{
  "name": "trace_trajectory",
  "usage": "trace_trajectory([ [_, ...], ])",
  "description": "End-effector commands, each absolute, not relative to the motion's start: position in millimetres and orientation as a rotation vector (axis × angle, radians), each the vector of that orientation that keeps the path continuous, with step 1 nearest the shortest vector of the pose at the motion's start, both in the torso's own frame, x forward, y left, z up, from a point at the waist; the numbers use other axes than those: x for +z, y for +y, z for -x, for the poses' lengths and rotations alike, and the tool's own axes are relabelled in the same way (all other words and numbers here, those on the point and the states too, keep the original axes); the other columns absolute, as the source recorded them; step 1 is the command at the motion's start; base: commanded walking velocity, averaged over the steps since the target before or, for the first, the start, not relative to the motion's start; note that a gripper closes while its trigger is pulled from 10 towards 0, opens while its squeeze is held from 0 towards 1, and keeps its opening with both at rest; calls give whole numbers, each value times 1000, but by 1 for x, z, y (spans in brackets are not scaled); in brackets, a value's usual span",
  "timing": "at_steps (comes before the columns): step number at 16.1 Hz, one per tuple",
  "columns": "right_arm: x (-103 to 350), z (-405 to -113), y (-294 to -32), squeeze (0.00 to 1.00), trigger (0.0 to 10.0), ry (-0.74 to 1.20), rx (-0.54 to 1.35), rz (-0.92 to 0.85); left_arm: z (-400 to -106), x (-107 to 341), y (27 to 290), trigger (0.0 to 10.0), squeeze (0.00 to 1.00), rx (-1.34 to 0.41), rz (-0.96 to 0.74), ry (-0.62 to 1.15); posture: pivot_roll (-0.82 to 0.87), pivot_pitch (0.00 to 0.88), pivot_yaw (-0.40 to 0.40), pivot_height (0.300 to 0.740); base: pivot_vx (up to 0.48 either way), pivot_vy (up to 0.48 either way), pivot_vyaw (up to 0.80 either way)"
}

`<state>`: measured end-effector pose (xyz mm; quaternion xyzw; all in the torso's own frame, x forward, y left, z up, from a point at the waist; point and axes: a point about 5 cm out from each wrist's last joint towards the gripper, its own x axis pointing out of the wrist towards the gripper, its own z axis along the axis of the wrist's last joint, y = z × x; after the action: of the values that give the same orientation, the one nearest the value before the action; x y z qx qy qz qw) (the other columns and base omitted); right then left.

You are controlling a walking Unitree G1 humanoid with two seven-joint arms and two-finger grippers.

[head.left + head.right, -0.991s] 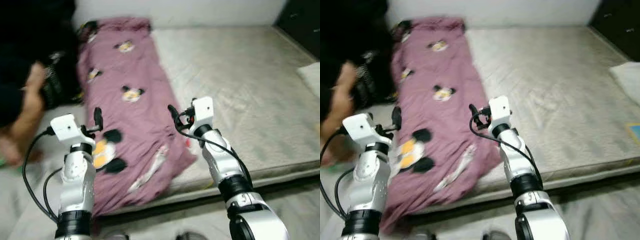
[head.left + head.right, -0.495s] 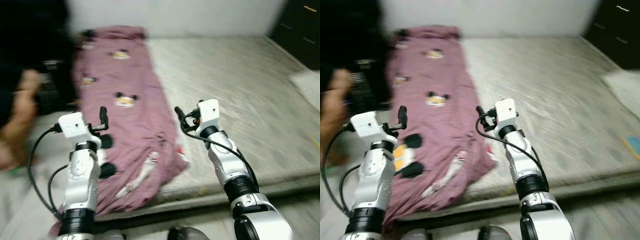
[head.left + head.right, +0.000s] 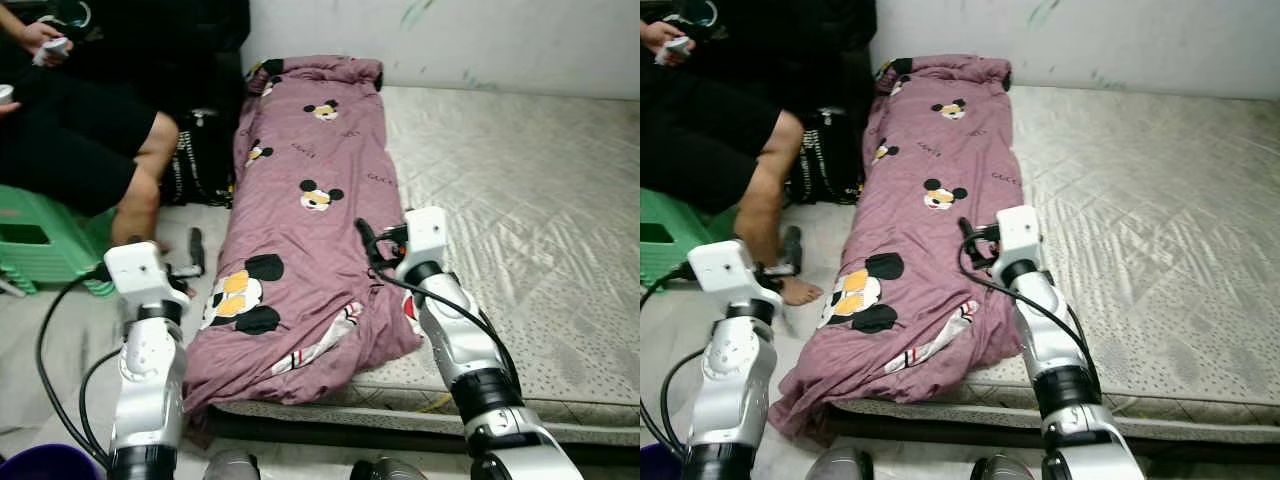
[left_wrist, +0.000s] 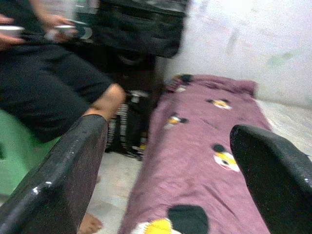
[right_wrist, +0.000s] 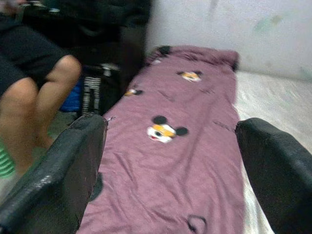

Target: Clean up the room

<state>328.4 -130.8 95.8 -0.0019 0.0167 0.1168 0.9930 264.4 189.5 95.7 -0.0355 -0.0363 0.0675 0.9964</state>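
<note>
Both end effectors, left (image 3: 196, 250) and right (image 3: 368, 240), fingers spread and empty, now hover steadier and nearer, the left one beside and the right one over the mauve cartoon-mouse-print quilt (image 3: 300, 210) lying lengthwise along the bare grey mattress's (image 3: 510, 200) left edge; judged ready for grasping.

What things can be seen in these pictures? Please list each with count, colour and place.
quilt: one, mauve with cartoon mouse prints, along the mattress's left edge, near end hanging over
mattress: one, pale grey, on the floor against the wall
bag: one, black with white stripes, between quilt and person
stool: one, green, far left, under the person
person: one, in black shorts, seated at left, hands holding small items
left gripper: one, black, open, raised left of the quilt
right gripper: one, black, open, above the quilt's near end
</note>
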Motion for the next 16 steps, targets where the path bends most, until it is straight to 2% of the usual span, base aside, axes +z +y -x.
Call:
trace_trajectory([
  [1, 101, -327, -138, 0, 10000, 26, 188, -25, -260, 97, 191, 10000, 0, 134, 51, -65, 31, 0, -35, 740, 0, 0, 0],
  [5, 94, -315, -140, 0, 10000, 26, 147, -22, -247, 87, 194, 10000, 0, 152, 33, -34, 29, 0, -30, 740, 0, 0, 0],
  [8, 97, -313, -142, 0, 10000, 30, 142, -39, -250, 91, 185, 10000, 0, 136, 50, -29, 29, 0, -26, 740, 0, 0, -800],
  [16, 92, -296, -141, 0, 10000, 73, 135, -31, -236, 89, 183, 10000, 0, 156, 96, 25, 33, 1, -23, 740, 0, 0, 0],
])
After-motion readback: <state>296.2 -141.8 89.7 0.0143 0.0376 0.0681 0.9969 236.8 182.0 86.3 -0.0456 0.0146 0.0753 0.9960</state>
